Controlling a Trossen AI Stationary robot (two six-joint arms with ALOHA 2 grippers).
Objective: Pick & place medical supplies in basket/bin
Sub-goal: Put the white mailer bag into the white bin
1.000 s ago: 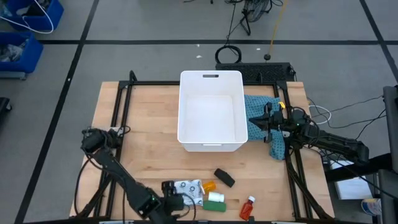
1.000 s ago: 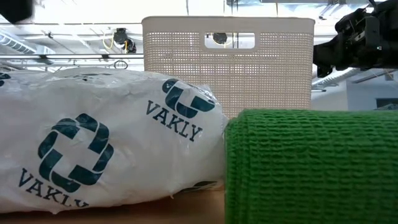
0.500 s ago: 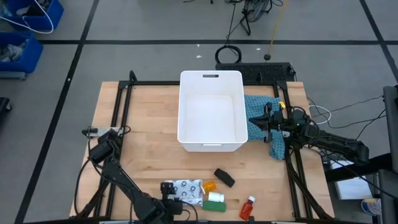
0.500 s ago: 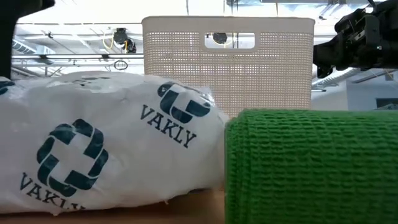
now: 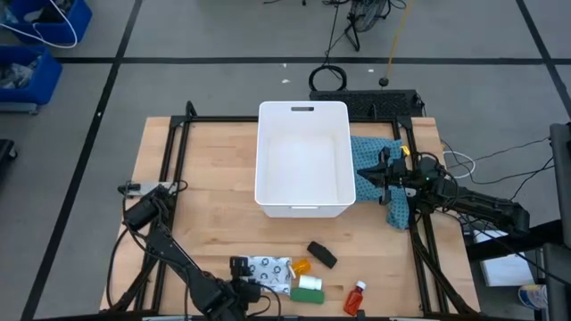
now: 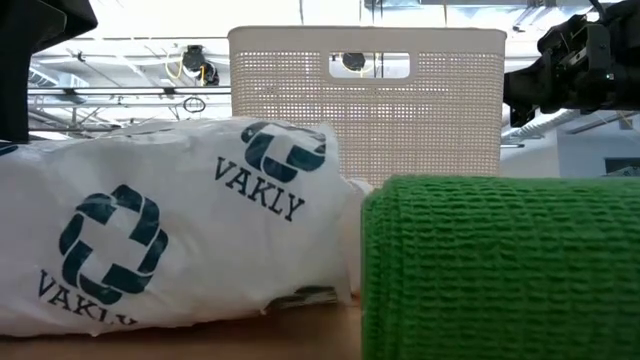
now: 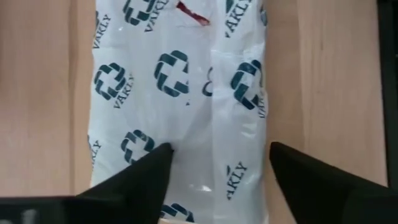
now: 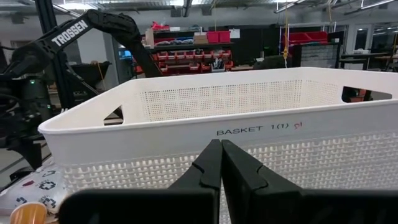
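the left gripper (image 7: 214, 163), released, straddles the white packet (image 7: 180, 93) lengthwise, far nearer than the clenched right gripper (image 5: 382, 175) beside the basket (image 5: 302, 111).

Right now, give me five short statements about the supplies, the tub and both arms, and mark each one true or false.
1. The white tub holds no supplies. True.
2. The left gripper has its fingers spread over the white patterned packet. True.
3. The orange bottle lies inside the tub. False: it lies on the table beside the packet and the green-white box.
4. The right gripper has its fingers wide open. False: they are pressed together, pointing at the tub's side wall.
5. The red white-capped bottle sits on the teal-blue cloth. False: it lies on the bare wood near the table's front edge; the cloth is beside the tub.
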